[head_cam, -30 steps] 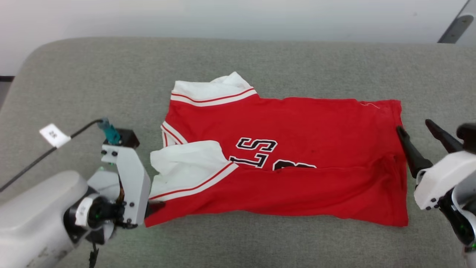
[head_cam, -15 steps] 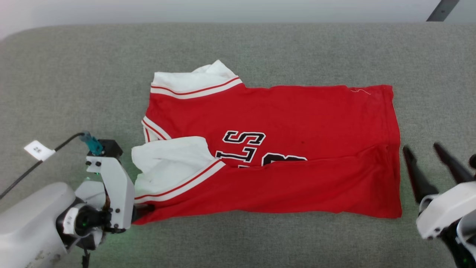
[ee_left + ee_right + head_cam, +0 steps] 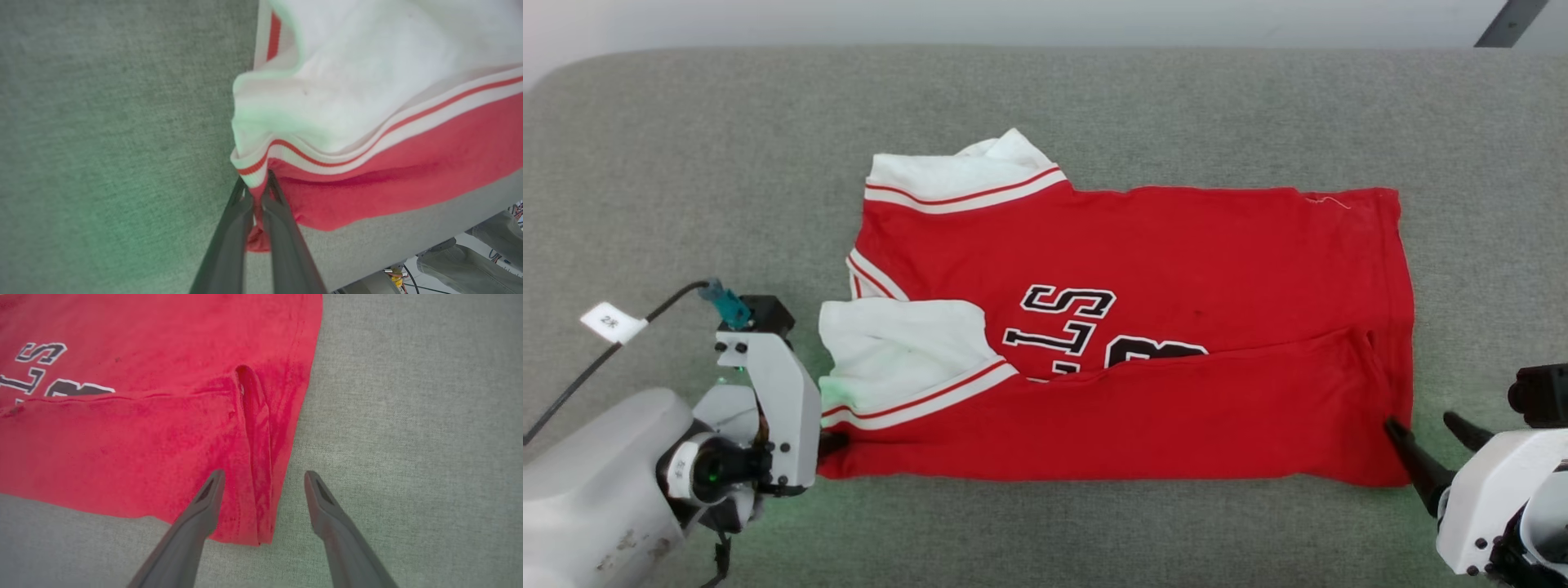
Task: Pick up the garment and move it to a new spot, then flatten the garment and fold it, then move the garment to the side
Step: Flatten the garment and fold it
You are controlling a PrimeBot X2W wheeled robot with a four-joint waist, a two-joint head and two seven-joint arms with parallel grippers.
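The left gripper (image 3: 256, 185) is seen clamped on the garment (image 3: 1176, 269). Its two dark fingers are pressed nearly together, and the red corner just below the white sleeve (image 3: 898, 359) is pinched between them. The right gripper (image 3: 263, 477) is held wide apart at the opposite near corner, with one finger over the red hem and the other over the grey cushion (image 3: 686, 163). Whether the cloth is touched there cannot be told. The garment is spread across the middle of the cushion, with its sleeves toward the left gripper and its hem toward the right. Its near edge is folded up over the front, so the lower part of the black lettering (image 3: 1068, 300) is covered. A second white sleeve (image 3: 964, 175) is laid at the far left corner.
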